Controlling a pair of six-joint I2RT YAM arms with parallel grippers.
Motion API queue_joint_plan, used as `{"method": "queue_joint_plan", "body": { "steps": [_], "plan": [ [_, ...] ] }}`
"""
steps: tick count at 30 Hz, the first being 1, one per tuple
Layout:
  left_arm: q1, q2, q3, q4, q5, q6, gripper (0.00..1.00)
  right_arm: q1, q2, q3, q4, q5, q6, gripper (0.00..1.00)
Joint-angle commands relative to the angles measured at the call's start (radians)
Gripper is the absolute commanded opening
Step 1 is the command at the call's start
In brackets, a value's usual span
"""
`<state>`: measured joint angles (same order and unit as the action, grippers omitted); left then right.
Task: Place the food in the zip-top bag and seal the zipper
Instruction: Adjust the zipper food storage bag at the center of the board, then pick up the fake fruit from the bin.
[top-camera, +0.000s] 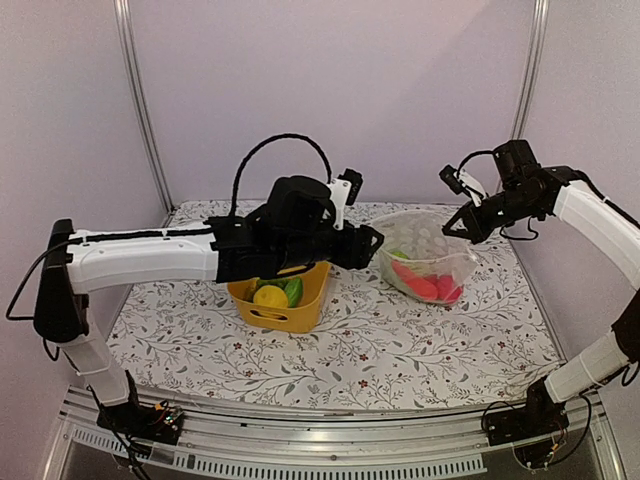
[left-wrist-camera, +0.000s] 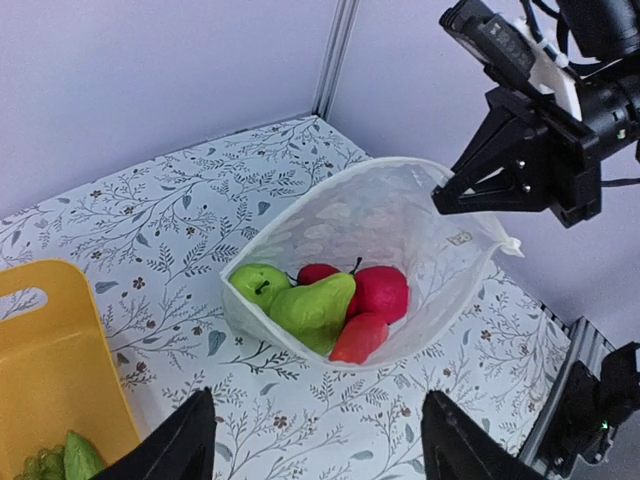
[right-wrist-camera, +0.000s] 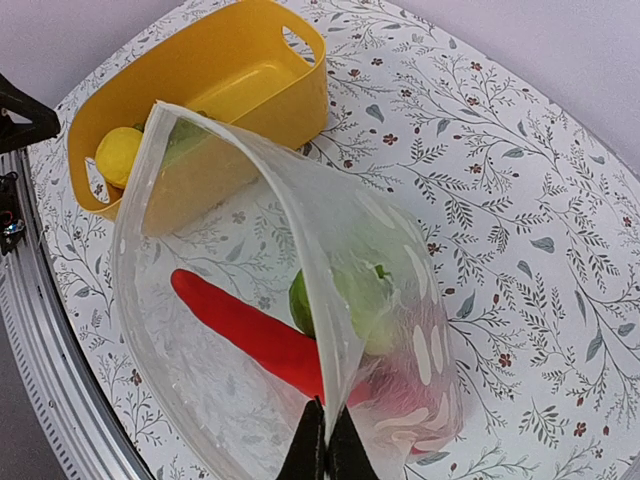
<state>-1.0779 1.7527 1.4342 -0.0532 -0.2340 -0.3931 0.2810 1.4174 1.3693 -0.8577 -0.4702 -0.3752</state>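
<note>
**Left gripper** (left-wrist-camera: 322, 448). The fingers (left-wrist-camera: 185, 440) are seen well apart, with nothing between them, above the cloth (top-camera: 400, 350). The bag (left-wrist-camera: 400, 215) lies ahead of and below this gripper, its gaping mouth turned toward it.

**Right gripper** (right-wrist-camera: 326, 445). The fingers are pressed together on the bag's upper rim, so the film is pinched and the mouth is lifted. The rest of the bag hangs below and ahead of this gripper and rests on the cloth.

**Food** (left-wrist-camera: 335, 318). A pear (left-wrist-camera: 310, 300), a green apple (left-wrist-camera: 255, 283), a red apple (left-wrist-camera: 382, 290) and a red pepper (left-wrist-camera: 358, 340) are gathered at the bottom of the bag. A yellow fruit (top-camera: 270, 295) and a green piece (top-camera: 293, 290) are left in the basket (top-camera: 285, 318).

**Surroundings.** The basket is found below and to the left of the left gripper. From above, its rear part is covered by the left arm's wrist. The right gripper stands directly across the bag's mouth from the left gripper, on the far rim.

**Edges and room.** Basket and bag are near but apart, with a strip of bare cloth between them. A corner post (left-wrist-camera: 335, 55) and the walls (top-camera: 400, 90) rise beyond the bag and behind the right gripper. More bare cloth is seen on the near side of both grippers.
</note>
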Motion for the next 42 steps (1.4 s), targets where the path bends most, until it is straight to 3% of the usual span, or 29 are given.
{"method": "queue_joint_plan", "body": {
  "steps": [1,5,12,16,27,30,35,40,42],
  "plan": [
    [0.040,-0.124,-0.040,-0.242,-0.108,0.045,0.72,0.004,-0.006,-0.028,0.025,-0.054,-0.005,0.00],
    [0.125,-0.135,-0.082,-0.426,-0.129,-0.010,0.75,0.004,-0.016,-0.064,0.063,-0.100,-0.004,0.00],
    [0.277,-0.123,-0.163,-0.547,0.075,-0.099,0.76,0.004,-0.048,-0.088,0.072,-0.139,-0.012,0.00],
    [0.281,-0.087,-0.140,-0.609,0.078,-0.081,0.84,0.003,-0.063,-0.096,0.062,-0.133,-0.014,0.00],
    [0.298,0.054,-0.121,-0.698,0.046,-0.115,0.91,0.004,-0.075,-0.116,0.057,-0.128,-0.014,0.00],
    [0.298,0.060,-0.137,-0.692,0.042,-0.115,0.90,0.003,-0.079,-0.132,0.055,-0.134,-0.022,0.00],
    [0.298,0.065,-0.139,-0.676,0.084,-0.113,0.76,0.004,-0.093,-0.144,0.054,-0.151,-0.023,0.00],
    [0.297,0.063,-0.128,-0.719,0.072,-0.117,0.83,0.004,-0.098,-0.137,0.045,-0.151,-0.025,0.00],
    [0.297,0.066,-0.131,-0.723,0.061,-0.107,0.80,0.004,-0.099,-0.138,0.045,-0.151,-0.027,0.00]
  ]
}}
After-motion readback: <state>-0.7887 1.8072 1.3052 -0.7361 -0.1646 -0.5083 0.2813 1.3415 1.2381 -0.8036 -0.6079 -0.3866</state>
